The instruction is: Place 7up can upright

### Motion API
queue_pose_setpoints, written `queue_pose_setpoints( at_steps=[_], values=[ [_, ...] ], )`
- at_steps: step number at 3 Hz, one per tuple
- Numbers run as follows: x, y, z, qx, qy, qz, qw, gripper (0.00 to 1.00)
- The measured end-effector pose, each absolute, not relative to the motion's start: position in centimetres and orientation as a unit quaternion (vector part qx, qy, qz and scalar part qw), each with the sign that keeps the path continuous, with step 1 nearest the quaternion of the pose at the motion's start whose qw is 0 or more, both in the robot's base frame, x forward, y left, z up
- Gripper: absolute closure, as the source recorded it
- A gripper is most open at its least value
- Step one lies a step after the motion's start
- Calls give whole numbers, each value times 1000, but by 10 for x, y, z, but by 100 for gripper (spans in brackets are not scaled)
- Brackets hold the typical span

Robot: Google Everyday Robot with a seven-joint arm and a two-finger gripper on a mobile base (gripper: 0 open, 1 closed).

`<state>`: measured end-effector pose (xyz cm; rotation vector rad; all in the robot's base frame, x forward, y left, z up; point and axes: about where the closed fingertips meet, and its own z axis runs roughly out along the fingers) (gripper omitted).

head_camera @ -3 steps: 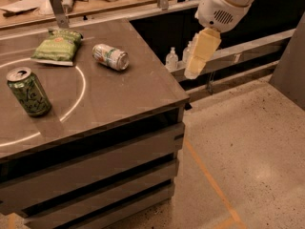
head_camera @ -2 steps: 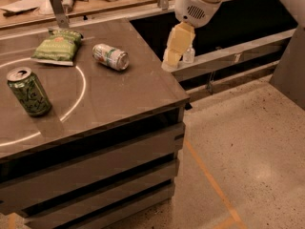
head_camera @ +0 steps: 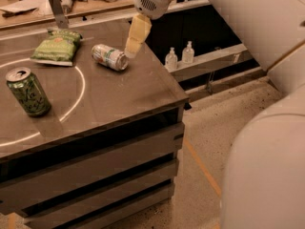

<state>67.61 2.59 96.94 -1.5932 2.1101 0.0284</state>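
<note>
The 7up can (head_camera: 110,57), silvery-white with green and red marks, lies on its side on the brown table (head_camera: 119,99), near the back middle. My gripper (head_camera: 131,49) hangs from the white arm just to the right of the can and slightly above it, over the table. It holds nothing that I can see.
A darker all-green can (head_camera: 27,91) stands upright at the table's left. A green snack bag (head_camera: 56,46) lies at the back left. Two small clear bottles (head_camera: 179,57) stand on a shelf beyond the table's right edge. Cluttered bench behind.
The gripper has moved left, from beyond the table's right edge to over the table beside the 7up can. The cans and bag have not moved.
</note>
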Motion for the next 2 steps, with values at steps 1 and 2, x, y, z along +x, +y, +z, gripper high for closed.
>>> queue_pose_setpoints(
  at_steps=[1, 2],
  values=[
    [694, 76, 959, -575, 785, 26, 231, 0],
    [695, 76, 959, -575, 784, 26, 231, 0]
  ],
)
